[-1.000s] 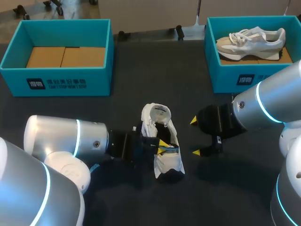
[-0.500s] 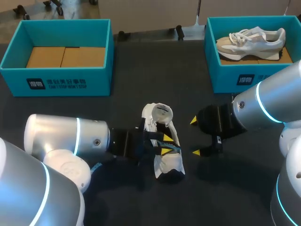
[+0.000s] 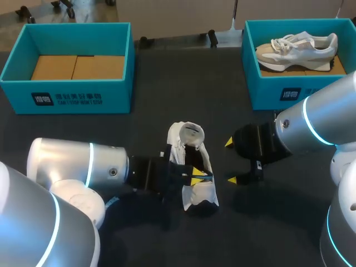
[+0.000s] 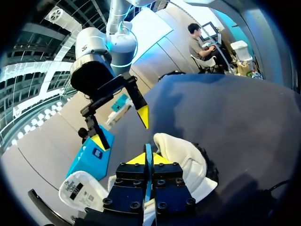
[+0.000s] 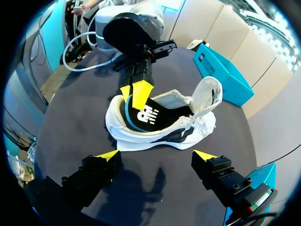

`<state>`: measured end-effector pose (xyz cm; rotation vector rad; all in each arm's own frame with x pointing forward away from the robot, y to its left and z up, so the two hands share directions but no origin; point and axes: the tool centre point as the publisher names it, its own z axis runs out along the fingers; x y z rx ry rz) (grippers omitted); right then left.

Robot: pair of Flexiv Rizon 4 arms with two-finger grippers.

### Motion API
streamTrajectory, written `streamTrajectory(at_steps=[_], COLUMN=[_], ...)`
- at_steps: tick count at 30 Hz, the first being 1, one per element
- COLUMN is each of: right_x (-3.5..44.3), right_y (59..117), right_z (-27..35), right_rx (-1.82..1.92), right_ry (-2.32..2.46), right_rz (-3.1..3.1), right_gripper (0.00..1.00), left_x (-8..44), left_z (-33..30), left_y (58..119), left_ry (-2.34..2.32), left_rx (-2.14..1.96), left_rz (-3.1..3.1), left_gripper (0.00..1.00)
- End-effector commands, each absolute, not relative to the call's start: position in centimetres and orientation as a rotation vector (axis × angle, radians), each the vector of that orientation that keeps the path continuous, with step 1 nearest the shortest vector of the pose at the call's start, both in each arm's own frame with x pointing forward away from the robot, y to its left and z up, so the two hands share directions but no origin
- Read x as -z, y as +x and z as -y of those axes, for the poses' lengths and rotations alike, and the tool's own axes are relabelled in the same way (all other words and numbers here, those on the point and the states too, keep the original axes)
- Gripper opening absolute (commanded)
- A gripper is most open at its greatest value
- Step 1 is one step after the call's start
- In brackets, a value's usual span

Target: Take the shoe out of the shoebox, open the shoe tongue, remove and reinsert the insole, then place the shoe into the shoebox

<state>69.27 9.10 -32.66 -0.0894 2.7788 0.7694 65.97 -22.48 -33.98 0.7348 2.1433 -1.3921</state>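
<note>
A white fabric sneaker (image 3: 204, 194) with black trim lies at the middle of the dark table (image 3: 167, 83), its white tongue (image 3: 186, 133) folded back at the far end. The left gripper (image 3: 196, 174) is at its opening, fingers pinched on a black, blue-edged insole (image 5: 143, 115) that stands partly out of the shoe. Just right of the sneaker, the right gripper (image 3: 231, 161) is spread wide and holds nothing. An open teal cardboard shoebox (image 3: 67, 97) sits far left. Another teal shoebox (image 3: 278, 92) sits far right and holds a second white sneaker (image 3: 297, 47).
</note>
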Motion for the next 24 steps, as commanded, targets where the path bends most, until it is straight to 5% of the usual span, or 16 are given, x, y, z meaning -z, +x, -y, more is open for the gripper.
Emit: streamTrajectory(at_steps=[1,12,13,14,16,24], right_x=[32.7,32.7,32.7,32.7,32.7,32.7], right_y=[69.2,69.2,69.2,69.2,69.2,69.2], right_z=[-9.1,-9.1,-9.1,-9.1,-9.1,-9.1], right_rx=[-0.772,-0.772,-0.772,-0.772,-0.772,-0.772], right_ry=[-0.091,-0.091,-0.091,-0.091,-0.091,-0.091], right_rz=[-2.777,-2.777,-2.777,-2.777,-2.777,-2.777], right_gripper=[1.0,1.0,1.0,1.0,1.0,1.0], left_x=[34.6,35.4,35.3,35.1,34.5,31.9], left_z=[22.3,21.6,21.6,21.6,21.7,22.2], left_y=[66.1,67.4,67.4,67.4,67.2,66.8], left_ry=[0.745,0.731,0.725,0.722,0.709,0.692], left_rx=[1.37,1.325,1.327,1.333,1.352,1.411], left_rz=[-2.151,-2.158,-2.158,-2.153,-2.146,-2.112], left_gripper=[0.0,0.0,0.03,0.25,0.37,0.46])
